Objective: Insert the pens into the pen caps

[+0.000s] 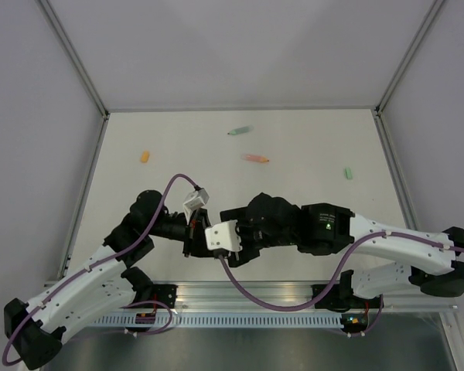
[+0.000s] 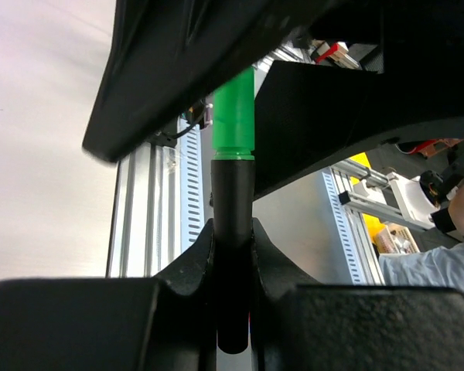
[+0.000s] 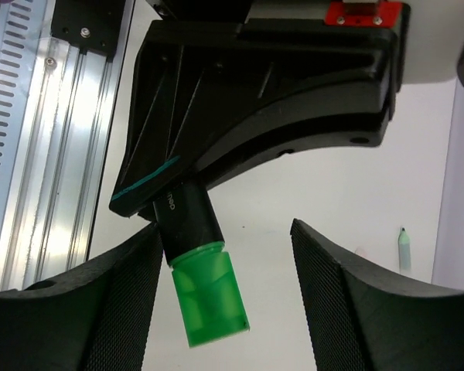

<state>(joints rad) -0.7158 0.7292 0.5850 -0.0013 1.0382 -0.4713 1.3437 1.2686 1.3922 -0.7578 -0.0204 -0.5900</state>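
left gripper (image 2: 233,259) was clamped tight on the black pen (image 2: 233,224), its fingers (image 2: 192,267) pinching the barrel from both sides low in the left wrist view. the pen stood out past the fingertips, and the bright green cap (image 2: 233,116) sat on its far end, green meeting black at a narrow collar.

right gripper (image 3: 226,239) stood wide open, with its ribbed pads (image 3: 356,309) on either side of the capped end. there was a clear gap on the right side of the cap. the pad on the left side was close beside it, and i could not tell whether they touched. from the right wrist the cap showed as translucent green, angled down and to the right off the black barrel.

in the top view both grippers met nose to nose near the front edge of the table (image 1: 309,139), just ahead of the aluminium rail (image 1: 294,294). the pen between them was hidden there by the black housings.

other items lay loose on the white surface, all well apart from the arms:
- mint pen (image 1: 238,131), far centre, uncapped
- salmon pen (image 1: 255,158), just nearer than the mint one, uncapped
- orange cap (image 1: 145,156), far left
- pale green cap (image 1: 347,173), right side

the mint pen also showed at the right edge of the right wrist view, dark tip pointing up the frame.
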